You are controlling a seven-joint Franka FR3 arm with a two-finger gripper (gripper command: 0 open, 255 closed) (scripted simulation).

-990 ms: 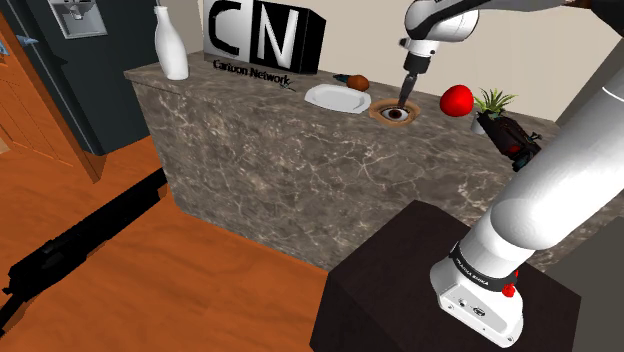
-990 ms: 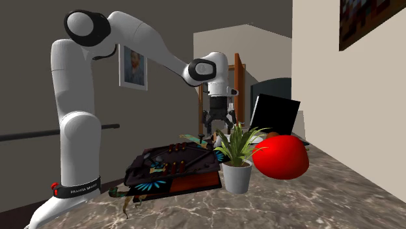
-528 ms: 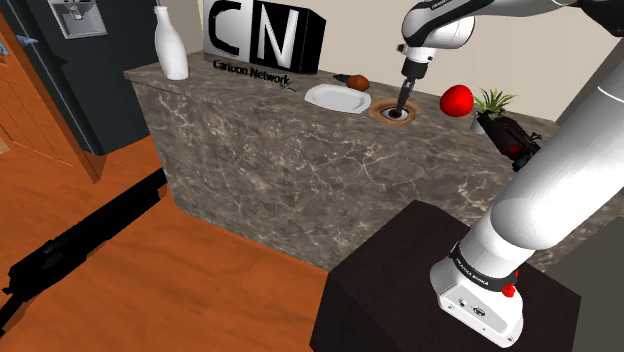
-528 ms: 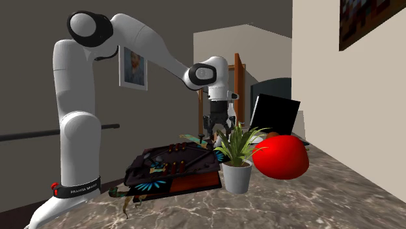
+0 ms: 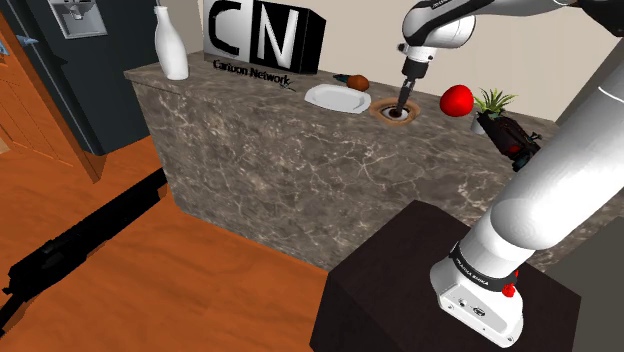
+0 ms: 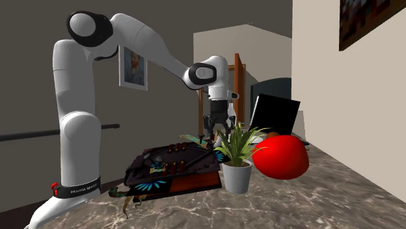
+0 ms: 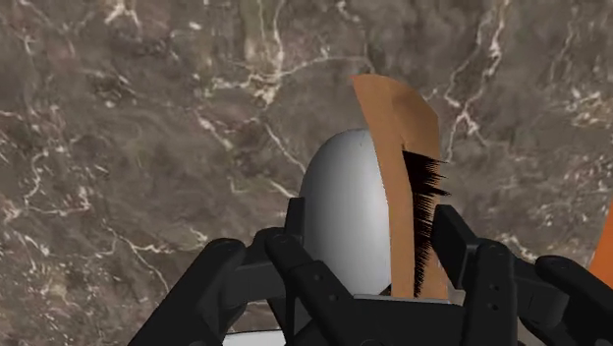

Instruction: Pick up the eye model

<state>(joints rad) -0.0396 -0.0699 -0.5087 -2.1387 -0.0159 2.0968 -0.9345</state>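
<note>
Well, from the shoulder view the white arm reaches out from its dark stand (image 5: pixel 440 290) over a marble counter (image 5: pixel 270 150), and the black gripper (image 5: pixel 402 101) points straight down onto the eye model (image 5: pixel 391 113), a tan-ringed thing lying on the countertop. The eye model sits between a white plate (image 5: pixel 335 98) on the view's left and a red round object (image 5: pixel 457 100) on its right, and a potted plant (image 5: pixel 493 101) stands just beyond the red one. Farther along the counter are a black box with white CN letters (image 5: pixel 265 35) and a white vase (image 5: pixel 172 45). In the second exterior view the gripper (image 6: pixel 218 125) hangs low behind the potted plant (image 6: pixel 235 156). The red round object (image 6: pixel 281 156) lies beside the plant's pot, and a dark patterned case (image 6: pixel 172 170) lies on its other side. In the wrist view the gripper (image 7: pixel 368 236) has its two fingers (image 7: pixel 295 246) standing apart with the eye model (image 7: pixel 339 201) between them. It shows as a pale grey dome with a tan lid and black lashes. Each finger lies against one side of it, so it is clasped, resting on the marble.
</note>
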